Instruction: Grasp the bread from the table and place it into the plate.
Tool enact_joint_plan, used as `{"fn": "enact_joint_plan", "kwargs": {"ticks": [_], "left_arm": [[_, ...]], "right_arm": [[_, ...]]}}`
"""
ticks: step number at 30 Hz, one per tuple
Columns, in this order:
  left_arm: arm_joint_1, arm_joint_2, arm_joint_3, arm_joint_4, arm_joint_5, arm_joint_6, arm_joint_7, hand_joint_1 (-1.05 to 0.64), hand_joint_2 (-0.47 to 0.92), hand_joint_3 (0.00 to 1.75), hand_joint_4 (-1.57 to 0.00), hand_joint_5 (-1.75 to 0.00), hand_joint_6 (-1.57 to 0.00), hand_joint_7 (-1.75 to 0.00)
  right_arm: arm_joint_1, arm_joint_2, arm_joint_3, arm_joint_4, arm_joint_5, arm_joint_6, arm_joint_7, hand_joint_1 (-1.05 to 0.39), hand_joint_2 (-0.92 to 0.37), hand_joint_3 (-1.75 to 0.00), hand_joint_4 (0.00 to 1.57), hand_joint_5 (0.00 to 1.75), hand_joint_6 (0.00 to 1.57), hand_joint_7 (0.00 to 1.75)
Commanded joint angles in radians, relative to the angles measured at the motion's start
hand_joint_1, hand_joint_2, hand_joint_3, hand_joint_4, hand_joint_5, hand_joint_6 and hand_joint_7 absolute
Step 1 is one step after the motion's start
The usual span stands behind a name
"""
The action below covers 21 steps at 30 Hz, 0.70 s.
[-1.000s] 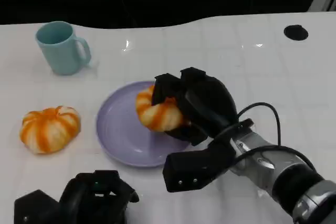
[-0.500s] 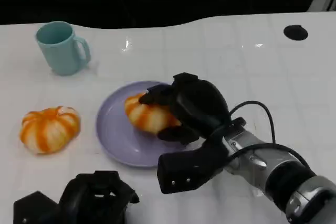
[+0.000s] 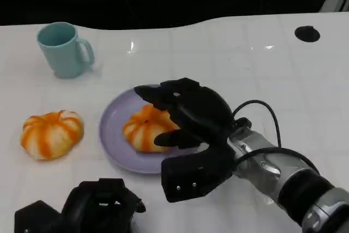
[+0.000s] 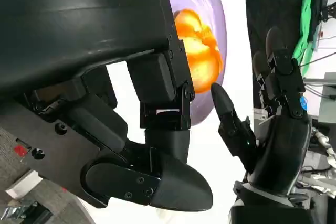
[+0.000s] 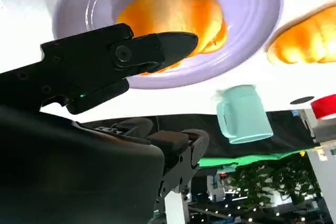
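While the right hand hovered over the purple plate, its fingers were spread apart and gripped nothing, one tip close beside the bread. That orange-striped bread sat on the plate, its long axis running roughly left to right in the head view. Low at the near edge, the left hand held nothing; whether it was open or closed could not be told. On the white bench stood a teal mug, with a second bread left of the plate and dark background beyond.

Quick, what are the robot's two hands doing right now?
Right hand: open above the bread, which lies on the plate.
Left hand: holds nothing; open or closed cannot be told.
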Motion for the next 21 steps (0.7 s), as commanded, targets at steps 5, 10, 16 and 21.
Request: {"fn": "enact_joint_plan", "kwargs": {"ticks": [5, 10, 16, 21], "left_arm": [[0.009, 0.015, 0.0, -0.008, 0.007, -0.006, 0.009, -1.05, 0.66, 0.45, -1.57, -1.23, -1.44, -0.68], [0.014, 0.015, 0.0, 0.003, 0.006, -0.021, 0.002, -1.05, 0.66, 0.45, -1.57, -1.23, -1.44, -0.69], [0.018, 0.011, -0.002, -0.004, 0.011, -0.009, 0.02, -1.05, 0.66, 0.44, -1.57, -1.24, -1.44, -0.7], [0.01, 0.011, 0.001, 0.014, -0.004, -0.019, 0.004, -1.05, 0.64, 0.45, -1.57, -1.25, -1.44, -0.7]], "right_arm": [[0.083, -0.072, -0.03, -0.17, 0.025, -0.005, 0.036, -0.75, -0.92, -0.36, 0.12, 0.24, 0.17, 0.01], [0.169, -0.108, -0.061, -0.305, 0.045, -0.02, 0.041, -0.7, -0.92, -0.36, 0.21, 0.33, 0.27, 0.06], [0.287, -0.14, -0.131, -0.423, 0.12, -0.101, 0.023, -0.61, -0.92, -0.29, 0.43, 0.51, 0.49, 0.15], [0.391, -0.183, -0.197, -0.509, 0.219, -0.189, 0.061, -0.54, -0.92, -0.28, 0.52, 0.87, 0.67, 0.21]]}}
